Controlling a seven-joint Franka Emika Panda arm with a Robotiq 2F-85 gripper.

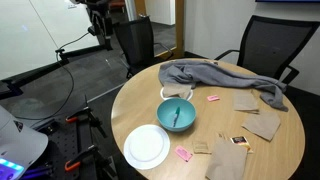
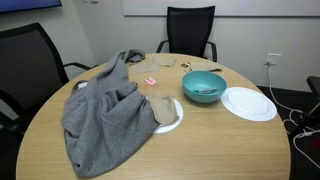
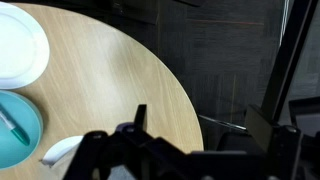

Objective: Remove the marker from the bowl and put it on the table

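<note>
The teal bowl [image 1: 177, 116] stands on the round tan table [image 1: 260, 160], next to a white plate. It shows in both exterior views [image 2: 203, 86] and at the left edge of the wrist view [image 3: 14, 132]. The thin teal-green and white marker [image 1: 176, 112] lies inside the bowl [image 2: 205, 91], and part of it shows in the wrist view [image 3: 11, 126]. My gripper [image 3: 200, 130] is open and empty. It hangs high, off the table's edge and well away from the bowl. The arm shows at the top of an exterior view [image 1: 98, 24].
A white plate [image 1: 147, 147] lies beside the bowl. A grey cloth [image 2: 105, 112] is heaped across the table, partly over another white plate [image 2: 172, 115]. Small pink pieces [image 1: 213, 98] and tan sheets [image 1: 262, 124] lie around. Office chairs [image 1: 270, 45] ring the table.
</note>
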